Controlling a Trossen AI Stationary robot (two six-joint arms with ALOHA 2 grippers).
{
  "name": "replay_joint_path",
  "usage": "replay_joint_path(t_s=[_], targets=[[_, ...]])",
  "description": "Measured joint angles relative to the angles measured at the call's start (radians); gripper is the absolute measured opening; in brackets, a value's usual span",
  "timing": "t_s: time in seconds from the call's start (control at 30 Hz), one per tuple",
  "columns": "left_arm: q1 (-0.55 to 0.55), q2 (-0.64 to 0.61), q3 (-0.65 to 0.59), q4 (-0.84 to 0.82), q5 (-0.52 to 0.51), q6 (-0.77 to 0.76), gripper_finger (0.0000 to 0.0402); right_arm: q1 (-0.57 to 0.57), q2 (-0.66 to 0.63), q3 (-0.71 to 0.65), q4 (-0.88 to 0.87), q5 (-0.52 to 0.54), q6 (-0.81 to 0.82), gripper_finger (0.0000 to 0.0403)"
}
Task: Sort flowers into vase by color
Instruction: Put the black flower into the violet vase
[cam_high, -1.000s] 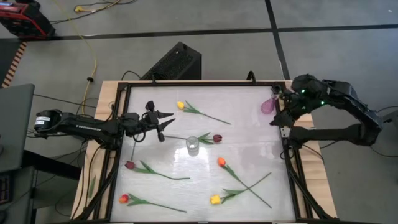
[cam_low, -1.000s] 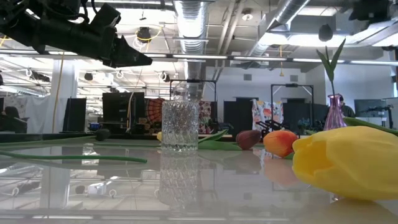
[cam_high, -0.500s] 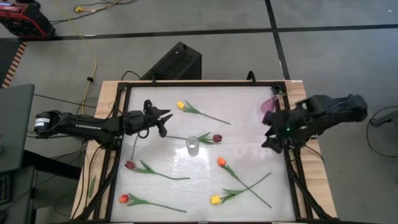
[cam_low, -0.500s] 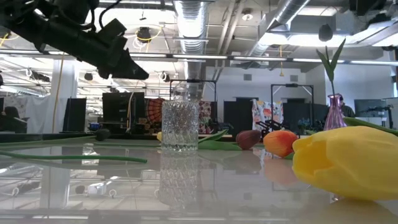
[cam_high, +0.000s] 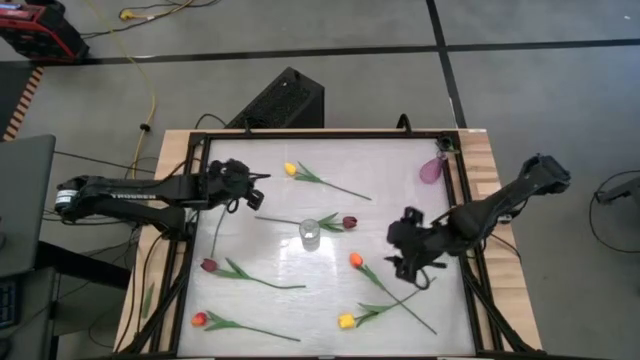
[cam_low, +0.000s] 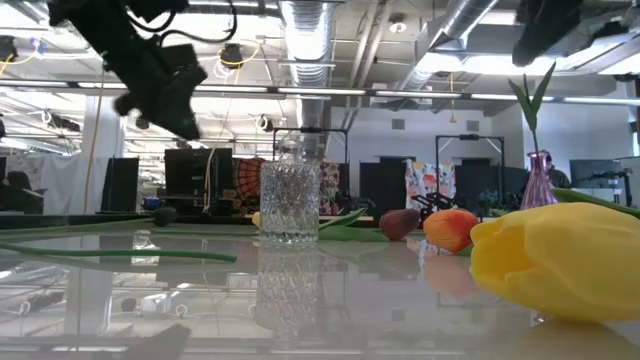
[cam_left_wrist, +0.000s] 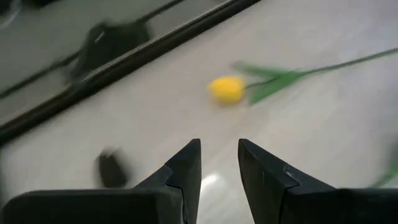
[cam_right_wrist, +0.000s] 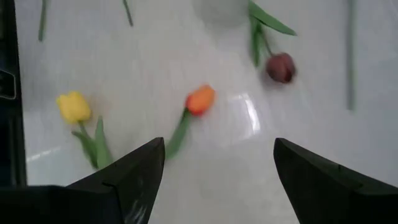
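Fingers of the right gripper (cam_right_wrist: 214, 177) stand wide apart and empty above the orange tulip (cam_high: 355, 260); the left gripper (cam_left_wrist: 217, 163), narrowly parted, holds nothing near a yellow tulip (cam_left_wrist: 227, 89); the clear glass vase (cam_high: 309, 234) is empty; the purple vase (cam_high: 431, 170) holds one stem; other tulips lie scattered on the white table (cam_high: 390, 165).

Beyond my table (cam_high: 330, 150) I see a black box (cam_high: 283, 100) on the grey floor, a yellow cable (cam_high: 150, 90) trailing past it, and red gear (cam_high: 35, 25) in the far corner.
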Motion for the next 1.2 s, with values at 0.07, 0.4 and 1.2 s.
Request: replay_joint_path(t_s=[0.07, 0.4, 1.2], targets=[[0.009, 0.0, 0.008, -0.107, 0.01, -0.081, 0.0096, 0.0, 0.01, -0.066, 0.128, -0.001, -0.039, 0.0326], [0.17, 0.014, -0.106, -0.184, 0.173, -0.123, 0.0099, 0.017, 0.02, -0.256, 0.59, 0.0, -0.164, 0.0326], [0.43, 0.342, -0.144, 0.032, 0.329, 0.135, 0.0167, 0.037, 0.02, -0.348, 0.727, 0.0, -0.119, 0.0326]])
